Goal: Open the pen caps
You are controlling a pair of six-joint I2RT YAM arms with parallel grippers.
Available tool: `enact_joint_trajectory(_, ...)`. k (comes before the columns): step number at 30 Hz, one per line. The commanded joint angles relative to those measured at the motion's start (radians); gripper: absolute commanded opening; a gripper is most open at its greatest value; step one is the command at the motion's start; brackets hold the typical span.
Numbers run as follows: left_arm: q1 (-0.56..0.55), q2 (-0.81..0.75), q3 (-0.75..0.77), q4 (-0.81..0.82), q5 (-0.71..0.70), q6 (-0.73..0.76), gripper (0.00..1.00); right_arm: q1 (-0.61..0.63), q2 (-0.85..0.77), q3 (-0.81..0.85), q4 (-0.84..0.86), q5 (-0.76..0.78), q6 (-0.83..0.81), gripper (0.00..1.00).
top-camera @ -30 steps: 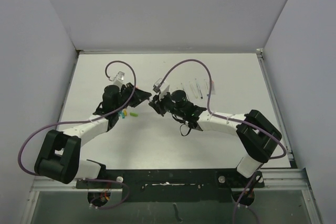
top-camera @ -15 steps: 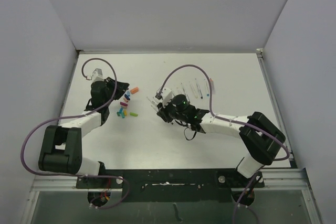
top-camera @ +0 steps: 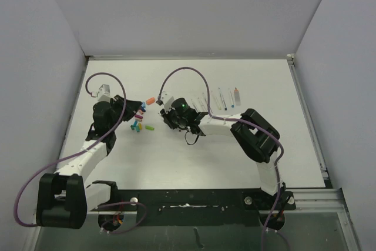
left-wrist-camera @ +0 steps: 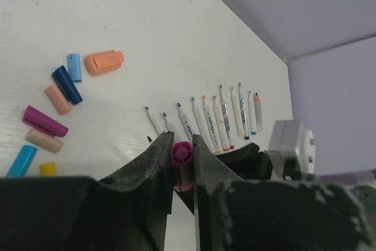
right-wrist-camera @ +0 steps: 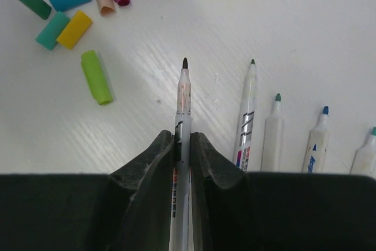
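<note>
Pincers first: our left pincer (left-wrist-camera: 181, 140) is clamped on a magenta cap (left-wrist-camera: 181, 164), seen end-on between the jaws. Our right pincer (right-wrist-camera: 182, 138) is clamped on a bare pen (right-wrist-camera: 184, 89), black tip forward, its long axis running straight out from the jaws. Between the two pincers, the loose pen caps (right-wrist-camera: 70, 27) lie scattered on the tabletop (right-wrist-camera: 176, 22); we judge the left arm nearer them. To the right of the held pen, the uncapped pens (right-wrist-camera: 275, 133) lie roughly parallel to it.

Robotics lab cell, white table (top-camera: 176, 166), bare grey walls (top-camera: 188, 10), metal mounting rail (top-camera: 314, 193)
</note>
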State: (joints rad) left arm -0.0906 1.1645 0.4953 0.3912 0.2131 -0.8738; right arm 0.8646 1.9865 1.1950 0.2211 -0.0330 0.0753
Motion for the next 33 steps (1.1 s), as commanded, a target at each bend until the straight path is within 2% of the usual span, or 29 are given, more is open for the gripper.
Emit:
enact_joint_trajectory(1, 0.008, -0.085, -0.029, -0.057, 0.037, 0.04, 0.0, -0.002, 0.064, 0.113, 0.005, 0.015, -0.026, 0.0)
enact_joint_trajectory(10, 0.008, -0.125, -0.106, -0.07, 0.03, 0.036, 0.0, -0.006, 0.13, 0.179, -0.014, 0.036, -0.028, 0.01)
enact_joint_trajectory(16, 0.008, -0.052, -0.116, -0.021, 0.028, 0.033, 0.0, -0.016, 0.138, 0.183, -0.019, 0.041, -0.024, 0.17)
enact_joint_trajectory(22, 0.006, 0.035, -0.08, 0.02, 0.02, 0.039, 0.0, -0.028, 0.123, 0.17, -0.017, 0.06, -0.021, 0.26)
enact_joint_trajectory(26, 0.003, 0.091, -0.05, 0.041, 0.016, 0.04, 0.0, -0.034, 0.072, 0.123, 0.019, 0.072, -0.021, 0.29)
enact_joint_trajectory(33, -0.018, 0.22, 0.018, 0.084, 0.004, 0.051, 0.0, -0.042, -0.121, -0.057, 0.14, 0.124, -0.001, 0.36)
